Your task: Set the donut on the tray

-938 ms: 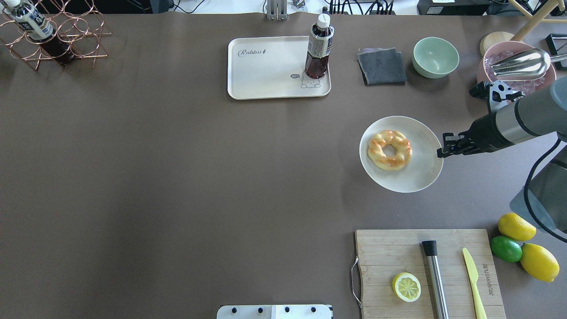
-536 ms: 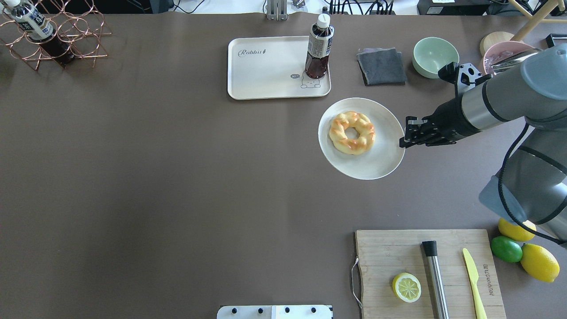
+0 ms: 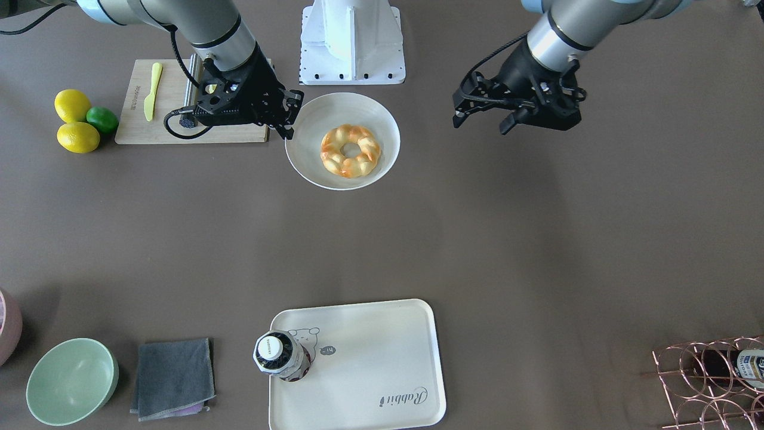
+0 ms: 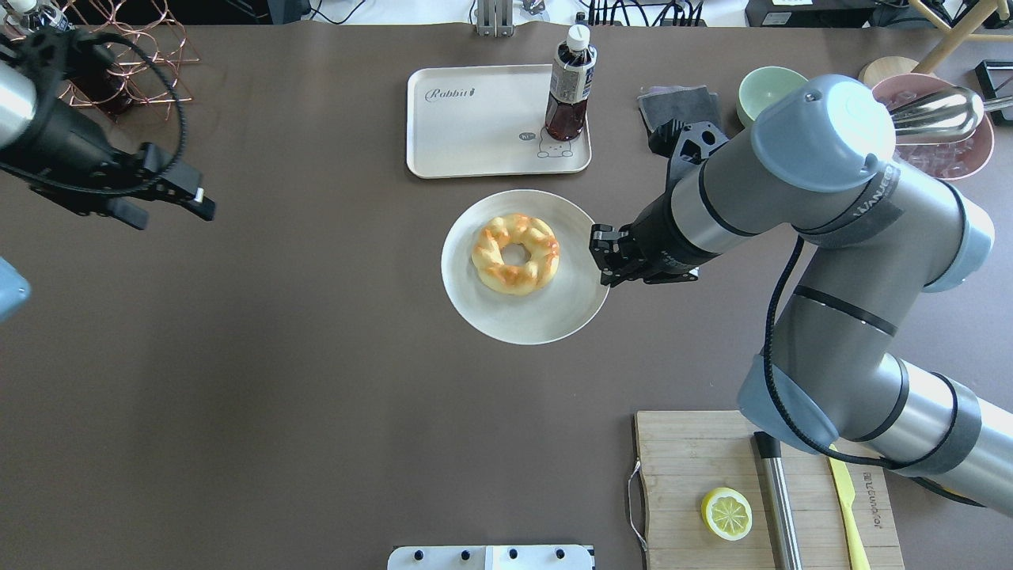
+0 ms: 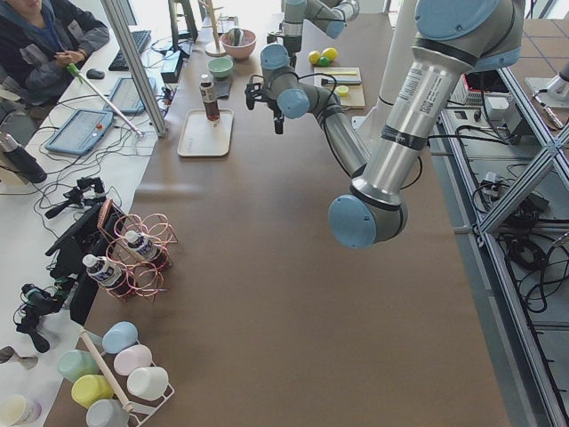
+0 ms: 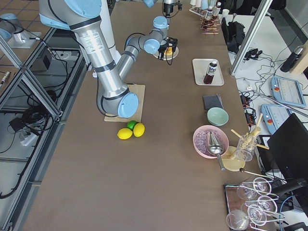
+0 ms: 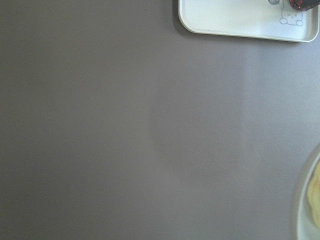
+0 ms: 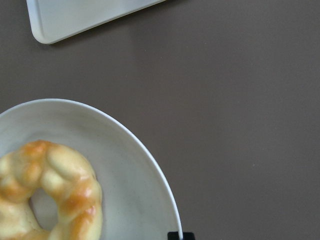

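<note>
The donut (image 4: 495, 237) lies on a round white plate (image 4: 538, 317) at the table's middle, also in the front view (image 3: 364, 158) and the right wrist view (image 8: 60, 190). My right gripper (image 4: 603, 257) is shut on the plate's right rim. The cream tray (image 4: 475, 119) lies just beyond the plate, and a dark drink bottle (image 4: 570, 87) stands on its right end. My left gripper (image 4: 190, 199) hangs open and empty over the table's left side, far from the plate; in the front view (image 3: 480, 122) its fingers stand apart.
A wooden cutting board (image 4: 696, 459) with a lemon half (image 4: 726, 513), a metal muddler and a yellow knife lies at the near right. A green bowl (image 3: 71, 379) and grey cloth (image 3: 173, 376) lie right of the tray. A copper wire rack (image 4: 134, 55) stands far left.
My right arm has carried the plate with the donut leftwards to the table's middle, in front of the tray. My left arm has come into view at the left.
</note>
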Controlling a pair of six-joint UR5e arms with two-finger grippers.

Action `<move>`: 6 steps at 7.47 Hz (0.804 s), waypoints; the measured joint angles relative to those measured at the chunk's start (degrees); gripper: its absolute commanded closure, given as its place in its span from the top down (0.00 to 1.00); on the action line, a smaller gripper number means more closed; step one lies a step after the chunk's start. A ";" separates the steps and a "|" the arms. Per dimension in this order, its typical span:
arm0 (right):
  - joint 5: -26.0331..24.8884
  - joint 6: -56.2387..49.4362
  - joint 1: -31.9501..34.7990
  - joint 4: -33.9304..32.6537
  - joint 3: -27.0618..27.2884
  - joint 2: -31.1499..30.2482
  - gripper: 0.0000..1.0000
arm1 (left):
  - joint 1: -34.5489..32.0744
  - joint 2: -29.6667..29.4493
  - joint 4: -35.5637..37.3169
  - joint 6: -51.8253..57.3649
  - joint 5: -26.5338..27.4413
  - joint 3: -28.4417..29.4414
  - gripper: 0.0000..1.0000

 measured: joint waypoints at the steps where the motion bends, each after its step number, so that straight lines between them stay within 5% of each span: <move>1: -0.55 0.05 -0.38 -2.29 0.50 0.75 0.00 | 3.33 -1.88 -0.07 -3.90 2.39 0.13 0.93; 4: -3.15 0.07 -2.19 -12.22 0.88 6.96 0.00 | 7.24 -4.60 -0.20 -8.55 3.97 0.50 0.73; 6: -3.90 -0.08 -2.64 -14.62 0.99 8.90 0.00 | 7.83 -5.06 -0.21 -9.41 4.08 0.55 0.51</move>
